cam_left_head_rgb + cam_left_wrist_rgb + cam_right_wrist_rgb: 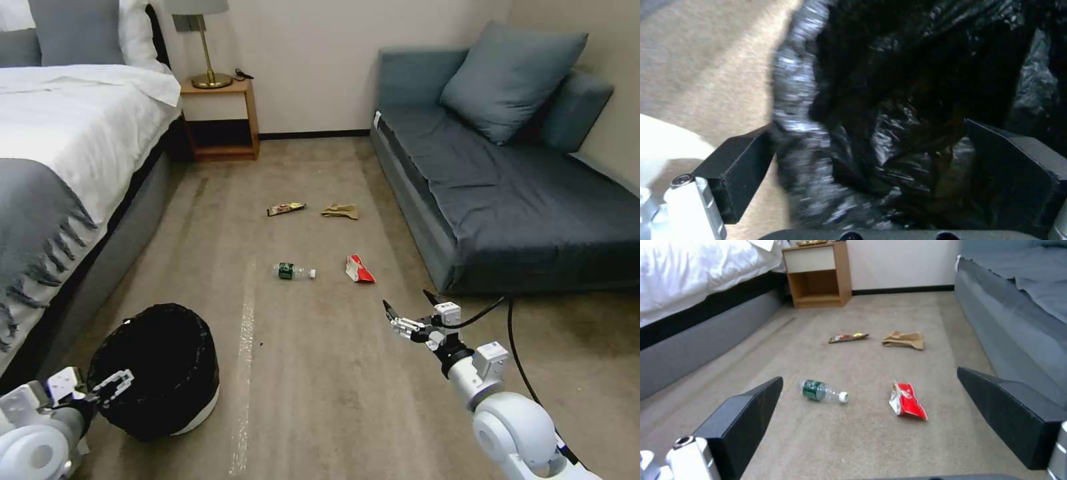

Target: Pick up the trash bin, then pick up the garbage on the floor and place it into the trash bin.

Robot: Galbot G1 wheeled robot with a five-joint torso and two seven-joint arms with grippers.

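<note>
A white-sheeted bed (73, 127) with a grey fringed throw (33, 227) stands on the left of the beige carpet (320, 400). A wooden nightstand (220, 120) bearing a brass lamp (207, 47) sits against the wall. A dark grey sofa (520, 193) with a cushion (510, 80) lines the right.

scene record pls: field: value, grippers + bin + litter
left gripper: open, fingers straddling the near rim of the trash bin, one outside, one inside the black bag
right gripper: open, empty, held above the carpet, aimed at the litter
bottle: on its side on the carpet
red-and-white wrapper: right of the bottle
snack wrapper: farther off, toward the nightstand
crumpled paper: right of the snack wrapper
litter in bin: none seen
</note>
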